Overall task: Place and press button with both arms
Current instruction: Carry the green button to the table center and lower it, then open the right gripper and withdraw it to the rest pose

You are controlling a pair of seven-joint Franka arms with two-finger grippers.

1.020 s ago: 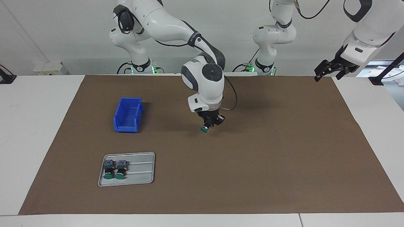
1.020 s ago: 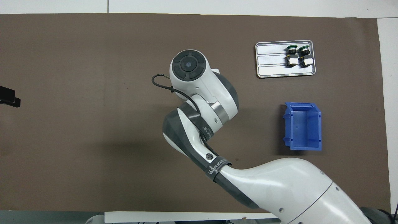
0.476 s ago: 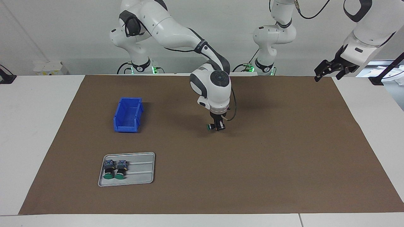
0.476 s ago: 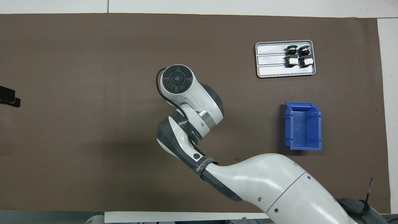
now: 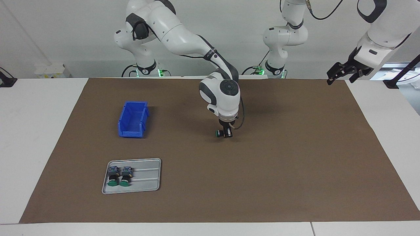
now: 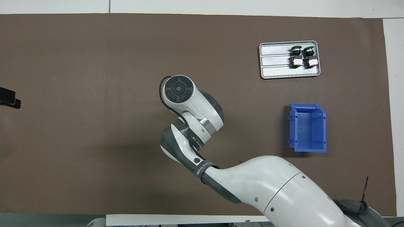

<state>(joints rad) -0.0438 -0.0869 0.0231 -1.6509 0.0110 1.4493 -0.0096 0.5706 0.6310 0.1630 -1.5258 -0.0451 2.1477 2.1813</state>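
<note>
The button (image 5: pixel 218 133) lies sideways low at the brown mat (image 5: pixel 295 157), near the middle of the table, its green cap pointing toward the right arm's end. My right gripper (image 5: pixel 227 133) points straight down and is set around the button's body. In the overhead view the right arm's wrist (image 6: pixel 178 89) covers both the gripper and the button. My left gripper (image 5: pixel 341 74) hangs open and empty in the air over the mat's corner at the left arm's end, where that arm waits; only its tip (image 6: pixel 8 98) shows from above.
A grey metal tray (image 5: pixel 147 183) (image 6: pixel 274 72) holding two more buttons (image 5: pixel 118 177) sits at the right arm's end, farther from the robots. A blue bin (image 5: pixel 133 119) (image 6: pixel 307 127) stands empty, nearer to the robots than the tray.
The right arm carried the button toward the left arm's end and lowered it to the mat, turning the hand. The left arm has not moved.
</note>
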